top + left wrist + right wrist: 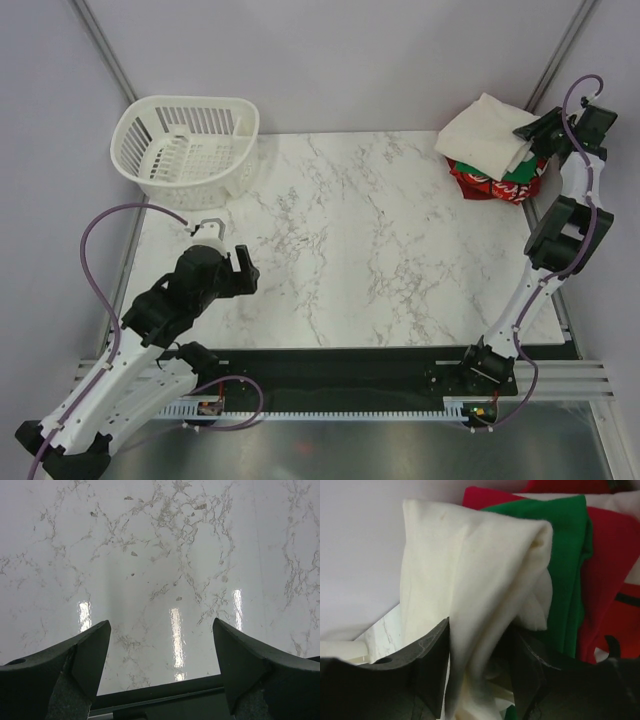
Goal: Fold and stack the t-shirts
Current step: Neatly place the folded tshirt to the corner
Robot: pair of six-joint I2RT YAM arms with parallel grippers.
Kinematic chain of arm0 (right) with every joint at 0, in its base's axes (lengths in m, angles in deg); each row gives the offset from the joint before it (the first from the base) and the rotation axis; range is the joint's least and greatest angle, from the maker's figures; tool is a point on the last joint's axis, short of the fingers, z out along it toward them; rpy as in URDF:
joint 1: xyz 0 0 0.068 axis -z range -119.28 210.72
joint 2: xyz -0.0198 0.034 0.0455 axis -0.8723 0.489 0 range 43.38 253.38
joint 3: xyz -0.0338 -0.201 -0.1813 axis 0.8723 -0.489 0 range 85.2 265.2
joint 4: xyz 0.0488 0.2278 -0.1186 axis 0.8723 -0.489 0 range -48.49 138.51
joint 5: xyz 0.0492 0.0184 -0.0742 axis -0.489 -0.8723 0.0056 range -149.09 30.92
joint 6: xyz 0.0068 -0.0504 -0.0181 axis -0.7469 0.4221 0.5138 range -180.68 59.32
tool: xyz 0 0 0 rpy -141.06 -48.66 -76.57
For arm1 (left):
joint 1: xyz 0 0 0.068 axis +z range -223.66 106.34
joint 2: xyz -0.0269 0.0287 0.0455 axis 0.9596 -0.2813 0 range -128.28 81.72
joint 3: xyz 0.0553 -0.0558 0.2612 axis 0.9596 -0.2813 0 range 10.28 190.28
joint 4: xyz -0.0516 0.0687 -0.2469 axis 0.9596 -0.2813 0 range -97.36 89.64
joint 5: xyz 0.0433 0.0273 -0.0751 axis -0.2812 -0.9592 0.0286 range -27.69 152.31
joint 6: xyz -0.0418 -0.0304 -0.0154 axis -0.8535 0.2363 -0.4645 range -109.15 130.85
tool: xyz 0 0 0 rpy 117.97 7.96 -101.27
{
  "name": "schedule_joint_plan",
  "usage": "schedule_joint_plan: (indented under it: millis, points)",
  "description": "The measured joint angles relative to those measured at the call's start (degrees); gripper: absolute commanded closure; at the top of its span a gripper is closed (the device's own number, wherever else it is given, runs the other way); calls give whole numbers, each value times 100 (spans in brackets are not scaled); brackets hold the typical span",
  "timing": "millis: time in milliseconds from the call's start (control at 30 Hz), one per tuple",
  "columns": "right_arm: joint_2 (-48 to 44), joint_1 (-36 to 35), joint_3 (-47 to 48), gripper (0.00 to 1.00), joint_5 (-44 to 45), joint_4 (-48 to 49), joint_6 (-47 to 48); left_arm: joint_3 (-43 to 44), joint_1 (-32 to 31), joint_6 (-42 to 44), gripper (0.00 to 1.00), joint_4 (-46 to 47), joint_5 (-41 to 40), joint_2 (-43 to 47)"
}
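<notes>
— Where's the folded cream cloth t-shirt [487,133]?
— Far right table [350,250] corner, atop the plain green tee [570,580] and red lettered tee [505,188]. Right jaws straddle its fold, grip unclear; left jaws gape, far off.

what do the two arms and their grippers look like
The left arm and right arm have white links with black joints. A thin purple cable loops along each. The left gripper and right gripper have broad black wedge-shaped fingers.
</notes>
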Motion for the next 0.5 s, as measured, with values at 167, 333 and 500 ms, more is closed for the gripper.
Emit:
schedule_joint_plan:
  millis: [167,333,500]
  points:
    - [-404,24,-415,30,378,-343,-83,0,-55,-20,10,-28,-35,-4]
    - [-1305,181,-1300,13,1169,-863,-22,0,-72,-35,10,-44,-61,-2]
    - [-2146,293,-1711,10,2057,-1530,70,0,-142,-42,10,-44,-63,-2]
